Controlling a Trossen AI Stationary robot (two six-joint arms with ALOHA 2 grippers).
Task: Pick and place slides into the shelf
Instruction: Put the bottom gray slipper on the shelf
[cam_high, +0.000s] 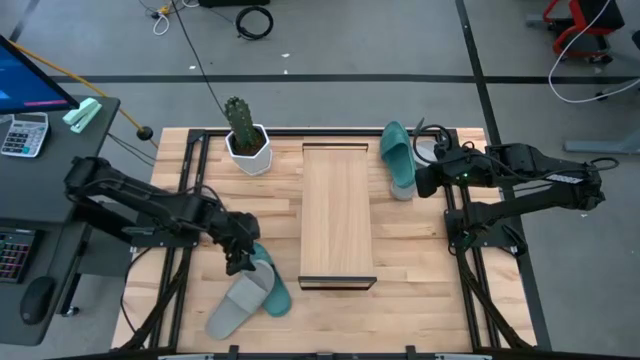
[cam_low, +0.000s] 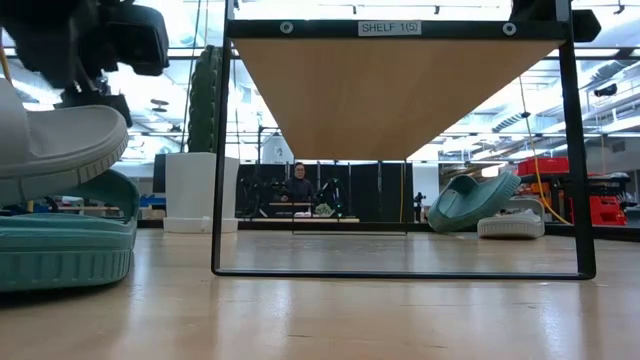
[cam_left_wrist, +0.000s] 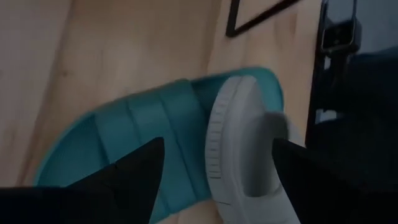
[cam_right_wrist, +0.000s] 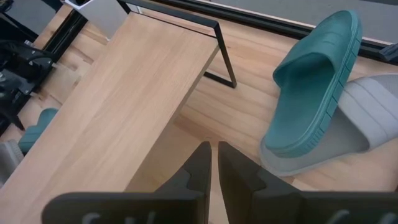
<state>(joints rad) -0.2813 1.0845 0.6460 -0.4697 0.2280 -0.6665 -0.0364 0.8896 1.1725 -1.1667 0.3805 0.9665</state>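
**Wooden shelf bare, all four slides yet to be placed**

Wood-topped desk (cam_high: 420, 300) carries everything, and nothing of the task looks finished. The shelf (cam_high: 338, 215) lies between the two pincers with no slide on its board, so four placements remain.

Just beyond the right pincer (cam_right_wrist: 212, 163), whose fingers are pressed together and hold nothing, a teal slide (cam_high: 397, 157) leans tilted on a grey slide (cam_high: 428, 150).

The other pair sits directly under the left pincer (cam_high: 238, 262): a grey slide (cam_left_wrist: 245, 149) lying across a teal slide (cam_left_wrist: 143, 134). That pincer's fingers stand spread, one to each side of the grey slide's end, not yet clamped on it. By my reading, the first pick is only beginning.
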